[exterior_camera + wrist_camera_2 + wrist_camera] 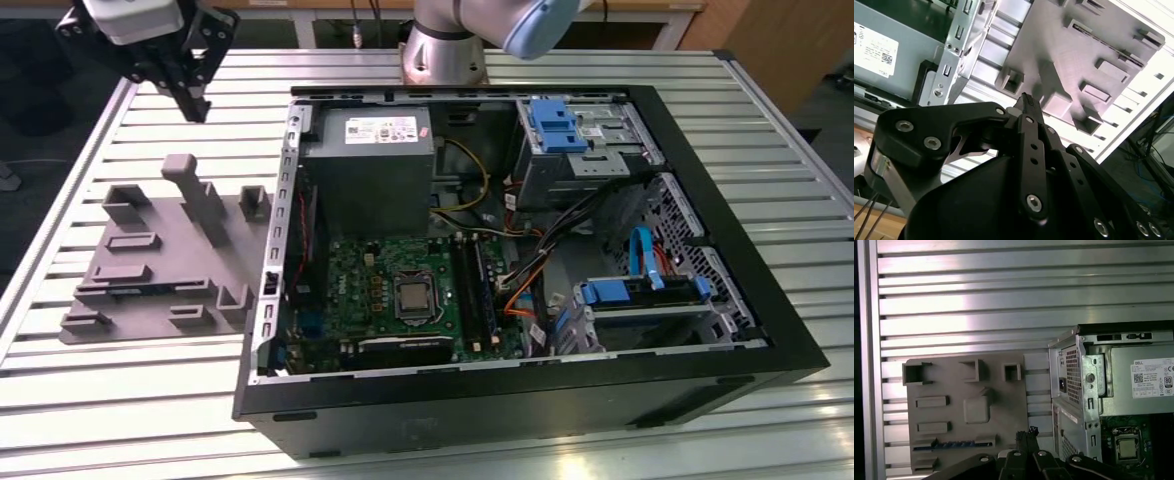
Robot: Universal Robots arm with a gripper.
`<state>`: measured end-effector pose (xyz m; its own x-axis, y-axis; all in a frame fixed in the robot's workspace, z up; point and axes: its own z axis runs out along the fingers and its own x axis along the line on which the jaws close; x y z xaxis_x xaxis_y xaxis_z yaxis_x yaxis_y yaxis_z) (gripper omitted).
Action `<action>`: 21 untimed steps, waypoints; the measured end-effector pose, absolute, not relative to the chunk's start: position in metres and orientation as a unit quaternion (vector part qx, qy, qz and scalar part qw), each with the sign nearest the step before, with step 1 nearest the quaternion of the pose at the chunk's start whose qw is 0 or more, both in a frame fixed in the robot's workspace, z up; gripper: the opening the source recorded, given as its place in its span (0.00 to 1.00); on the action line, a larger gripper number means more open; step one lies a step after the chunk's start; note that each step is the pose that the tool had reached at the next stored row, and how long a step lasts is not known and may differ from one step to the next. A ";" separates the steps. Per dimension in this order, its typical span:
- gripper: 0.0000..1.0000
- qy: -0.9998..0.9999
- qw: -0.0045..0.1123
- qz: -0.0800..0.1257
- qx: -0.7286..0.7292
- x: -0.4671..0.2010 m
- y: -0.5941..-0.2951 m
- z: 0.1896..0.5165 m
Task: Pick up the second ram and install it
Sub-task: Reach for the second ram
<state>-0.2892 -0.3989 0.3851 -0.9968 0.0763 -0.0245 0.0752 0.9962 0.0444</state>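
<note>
The second ram (949,444) is a thin dark blue stick lying in a slot of the grey holder plate (999,405). In the exterior view the ram (140,291) lies near the plate's (147,250) front, on that view's left. My gripper (194,105) hangs high above the plate's far end, well clear of the ram, fingers shut with nothing between them. Both wrist views show the closed fingertips (1026,432) (1026,97) pointing down at the plate (1064,55). The black memory slots (474,290) run along the green motherboard (387,270) inside the open case.
The open black computer case (534,400) fills the middle of the ribbed metal table (160,400), with a grey power supply (367,170), blue drive brackets (554,125) and orange cables (521,290) inside. Upright posts (200,205) rise from the holder plate.
</note>
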 end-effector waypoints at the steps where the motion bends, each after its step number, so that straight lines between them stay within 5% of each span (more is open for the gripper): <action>1: 0.11 0.999 0.013 0.022 0.038 -0.291 -0.399 0.385; 21: 0.11 0.999 0.013 0.022 0.038 -0.323 -0.399 0.384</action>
<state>-0.3229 -0.3989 0.3838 -0.9968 0.0762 -0.0245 0.0751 0.9962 0.0444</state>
